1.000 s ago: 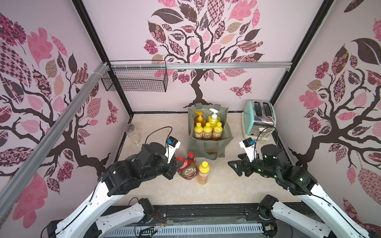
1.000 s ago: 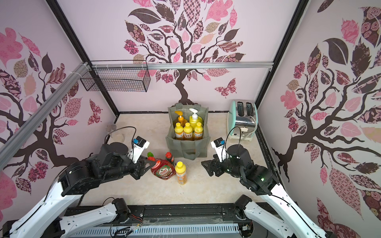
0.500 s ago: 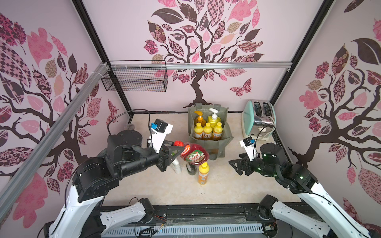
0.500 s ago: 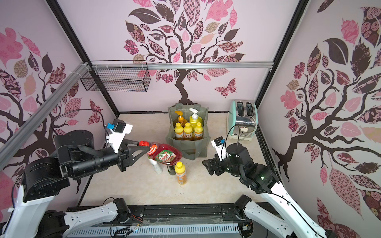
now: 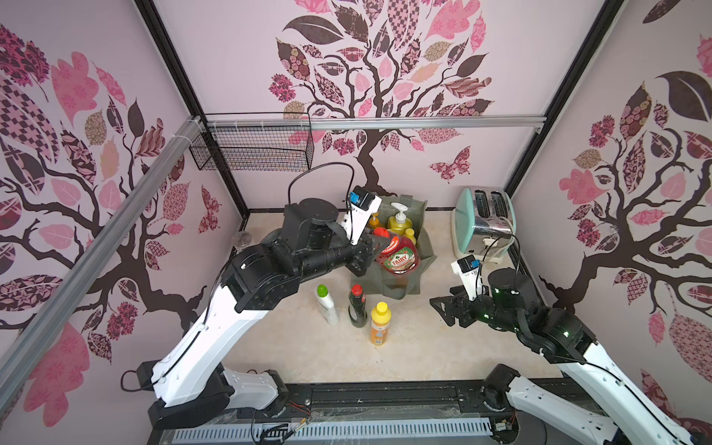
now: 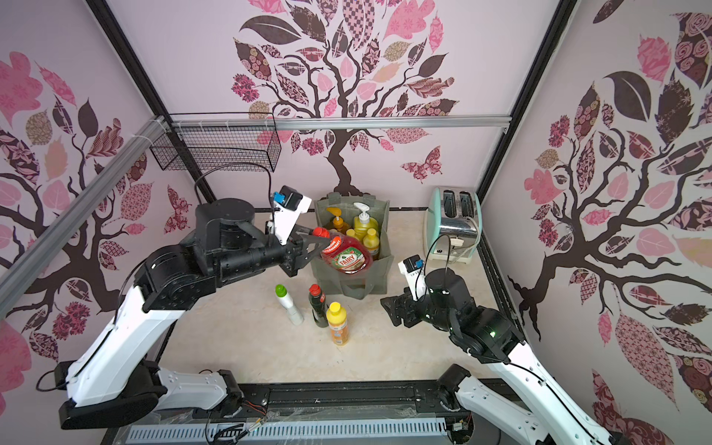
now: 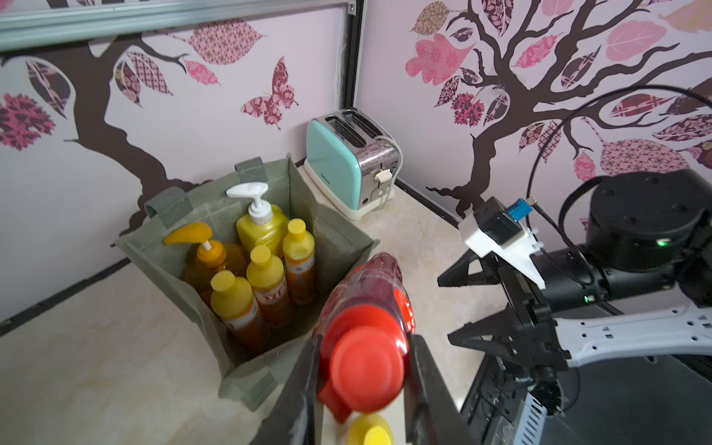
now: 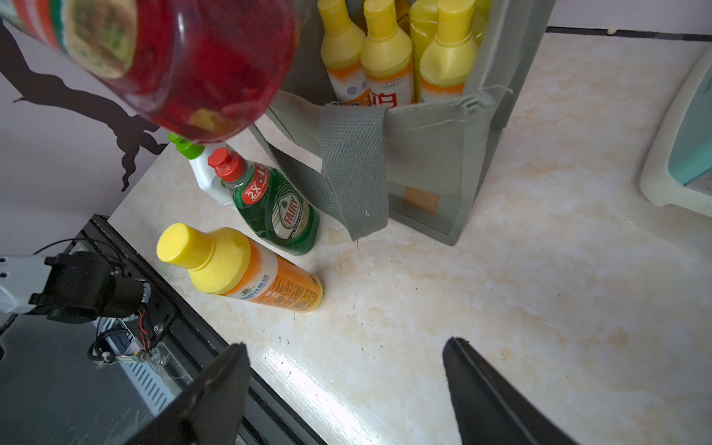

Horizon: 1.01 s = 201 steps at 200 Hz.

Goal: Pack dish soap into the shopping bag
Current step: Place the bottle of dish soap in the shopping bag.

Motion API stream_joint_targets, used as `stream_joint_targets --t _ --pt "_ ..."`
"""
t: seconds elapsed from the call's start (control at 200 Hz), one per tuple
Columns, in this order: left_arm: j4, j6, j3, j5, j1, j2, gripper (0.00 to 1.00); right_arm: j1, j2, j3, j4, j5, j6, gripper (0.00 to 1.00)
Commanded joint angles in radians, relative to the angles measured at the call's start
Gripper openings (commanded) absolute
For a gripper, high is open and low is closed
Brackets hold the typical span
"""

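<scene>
Fairy bottle (image 5: 398, 256), red, hangs clenched in my left end effector (image 6: 321, 240) over the shopping bag (image 5: 425, 239). Five bottles (image 7: 266, 273) are already packed. Three bottles (image 5: 357, 306) wait on the tabletop (image 5: 424, 346); my right end effector (image 5: 447, 308) gapes empty.

Red Fairy bottle (image 5: 398, 257), grey-green bag (image 5: 389, 287) — yellow-capped orange bottle (image 5: 380, 328), mint toaster (image 5: 467, 227) — pink leaf-patterned walls (image 5: 424, 162).

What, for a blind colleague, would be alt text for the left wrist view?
The left tool grips a red dish soap bottle by its neck at the open shopping bag, which holds two pump bottles and three small yellow-capped bottles. The right tool is open nearby, a toaster behind.
</scene>
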Motion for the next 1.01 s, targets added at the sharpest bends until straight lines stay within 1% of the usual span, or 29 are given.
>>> stream_joint_targets --t 0.0,0.15,0.24,0.315,0.365,0.48,0.57,0.635,0.675,0.735,0.78,0.825,0.885,0.925,1.0 --pt "0.202 0.108 0.097 -0.058 -0.001 0.027 0.00 -0.003 -0.039 0.026 -0.013 0.065 0.034 0.77" --pt "0.176 0.221 0.167 -0.022 0.000 0.116 0.00 -0.002 -0.045 0.052 -0.030 0.104 0.037 0.76" --pt "0.133 0.280 0.190 -0.020 0.000 0.151 0.00 -0.003 -0.032 0.068 -0.022 0.165 0.040 0.81" --pt "0.109 0.321 0.181 -0.024 0.010 0.165 0.00 -0.003 0.006 0.095 0.006 0.184 0.033 0.83" --pt "0.103 0.331 0.170 -0.006 0.028 0.173 0.00 -0.003 0.038 0.118 0.038 0.188 0.030 0.84" --pt "0.137 0.331 0.124 0.084 0.077 0.186 0.00 -0.006 0.099 0.165 0.116 0.196 0.017 0.85" --pt "0.148 0.347 0.117 0.098 0.097 0.212 0.00 -0.014 0.129 0.183 0.167 0.190 0.014 0.88" --pt "0.140 0.357 0.133 0.122 0.113 0.240 0.00 -0.049 0.144 0.183 0.197 0.156 0.019 0.89" --pt "0.132 0.361 0.146 0.136 0.120 0.257 0.00 -0.094 0.153 0.177 0.211 0.105 0.026 0.92" --pt "0.120 0.370 0.164 0.149 0.123 0.283 0.00 -0.229 0.160 0.152 0.249 -0.046 0.052 0.95" --pt "0.115 0.375 0.172 0.157 0.124 0.303 0.00 -0.358 0.166 0.120 0.299 -0.224 0.087 0.95" --pt "0.112 0.375 0.174 0.163 0.125 0.321 0.00 -0.512 0.174 0.078 0.367 -0.414 0.140 0.95" --pt "0.119 0.367 0.165 0.179 0.126 0.339 0.00 -0.669 0.194 0.012 0.485 -0.621 0.235 0.89" --pt "0.130 0.361 0.155 0.191 0.126 0.350 0.00 -0.718 0.210 -0.026 0.566 -0.696 0.300 0.84" --pt "0.162 0.349 0.125 0.209 0.126 0.358 0.00 -0.725 0.234 -0.065 0.667 -0.738 0.365 0.81"
